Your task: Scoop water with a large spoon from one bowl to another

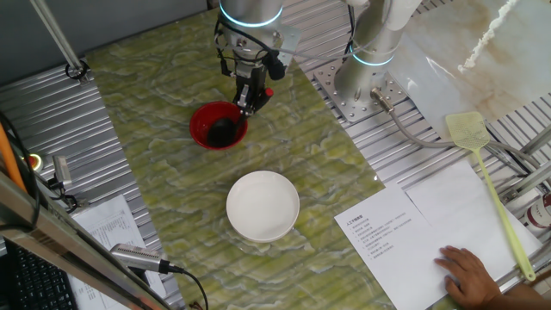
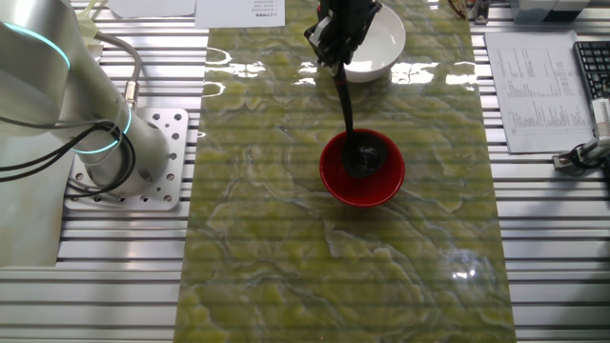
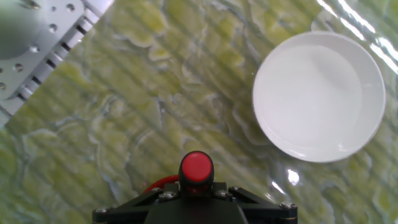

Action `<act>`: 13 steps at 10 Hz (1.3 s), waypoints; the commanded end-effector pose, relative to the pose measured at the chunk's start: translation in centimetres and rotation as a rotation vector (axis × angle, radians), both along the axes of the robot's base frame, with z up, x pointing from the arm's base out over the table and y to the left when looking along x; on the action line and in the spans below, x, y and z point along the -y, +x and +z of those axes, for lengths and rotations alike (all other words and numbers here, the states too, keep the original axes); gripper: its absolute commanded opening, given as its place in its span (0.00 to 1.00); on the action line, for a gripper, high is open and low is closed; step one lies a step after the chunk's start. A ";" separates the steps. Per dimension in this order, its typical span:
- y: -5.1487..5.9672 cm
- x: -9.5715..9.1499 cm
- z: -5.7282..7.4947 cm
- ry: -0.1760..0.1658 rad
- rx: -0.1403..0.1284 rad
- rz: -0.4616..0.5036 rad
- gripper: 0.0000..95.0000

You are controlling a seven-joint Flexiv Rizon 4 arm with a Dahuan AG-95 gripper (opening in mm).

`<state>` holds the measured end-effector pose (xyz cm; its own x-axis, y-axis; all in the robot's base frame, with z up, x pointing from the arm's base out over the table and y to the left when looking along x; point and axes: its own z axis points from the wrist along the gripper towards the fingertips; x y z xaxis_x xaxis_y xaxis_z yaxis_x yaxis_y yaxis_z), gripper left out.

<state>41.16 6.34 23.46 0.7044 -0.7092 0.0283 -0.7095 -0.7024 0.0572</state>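
Black ladle (image 2: pixel 347 105) held by the hand (image 2: pixel 335 43), fingers closed on the upper handle, cup sunk inside the red bowl (image 2: pixel 362 170). Handle slanted up from bowl to hand in the other fixed view; red handle tip (image 3: pixel 196 167) seen end-on in the hand view, poking up just above the hand's housing. Cup dark against the red bowl's inside in one fixed view; water level not readable. White bowl (image 1: pixel 263 205) near the red one, apart from it, on the same mat; fills the upper right of the hand view, only a sliver of the red rim there.

Green marbled mat (image 2: pixel 286 238) glossy, with open room all round both bowls; red bowl well in from the mat's edges. Ribbed metal worktop (image 1: pixel 52 112) either side. Robot base (image 1: pixel 366 77) bolted just off the mat. Printed sheets (image 1: pixel 383 228), yellow-green fly swatter (image 1: pixel 491 185) nearby; a person's hand (image 1: pixel 469 271) only in one fixed view; keyboard (image 2: pixel 593 67) at the edge of the other.
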 end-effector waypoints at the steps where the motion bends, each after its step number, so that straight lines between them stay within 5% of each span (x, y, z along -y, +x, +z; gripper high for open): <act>1: -0.2 0.3 0.2 -0.011 0.009 -0.071 0.00; 6: -0.5 -0.2 1.5 -0.036 0.096 -0.318 0.00; 9: -0.6 -0.2 1.6 -0.034 0.137 -0.350 0.00; 13: -0.3 -0.5 1.3 -0.008 0.146 -0.317 0.00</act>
<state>40.79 6.81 24.82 0.4050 -0.9047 0.1319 -0.9069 -0.4159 -0.0679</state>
